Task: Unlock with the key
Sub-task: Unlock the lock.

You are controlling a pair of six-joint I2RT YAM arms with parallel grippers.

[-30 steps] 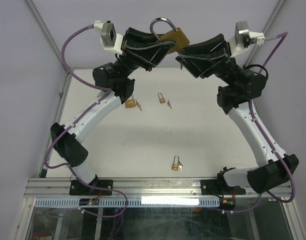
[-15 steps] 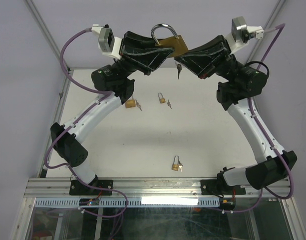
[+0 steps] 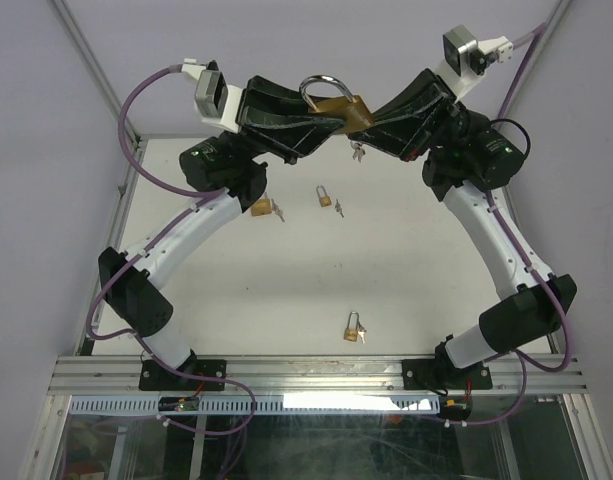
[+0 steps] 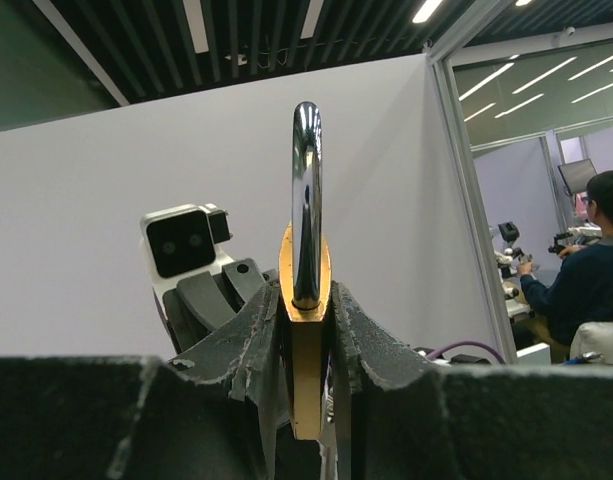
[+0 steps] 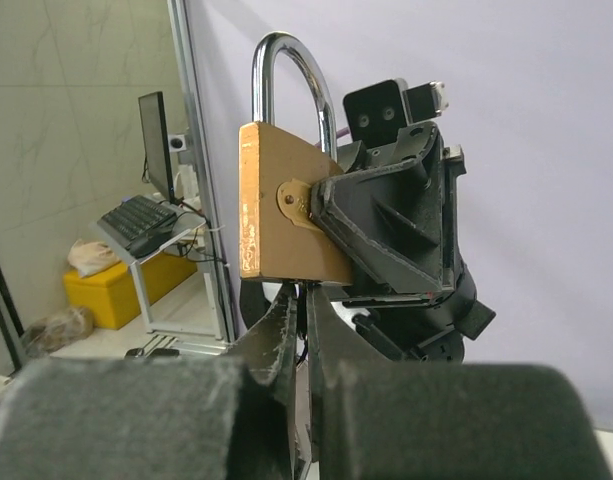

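Just under padlock (image 5: 281, 225), right tool (image 5: 304, 310) pinched shut, seemingly on key (image 3: 358, 150); left tool (image 4: 304, 350) part-open, clamping padlock sides, shackle (image 4: 306, 200) up. Key-turn step: next needs wrist twist, padlock steady.

Two grippers: left gripper (image 3: 324, 112), right gripper (image 3: 370, 122). One large padlock (image 3: 354, 100) between their fingertips. Three small padlocks (image 3: 260, 207) (image 3: 324, 196) (image 3: 354, 327) on the table (image 3: 406, 270) beneath both grippers. Two wrist cameras (image 3: 214, 92) (image 3: 464, 50), one behind each.

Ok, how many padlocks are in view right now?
4. A large brass padlock clamped in the left gripper, raised; three small padlocks on the table: far left, far centre, near centre. Others may be hidden.
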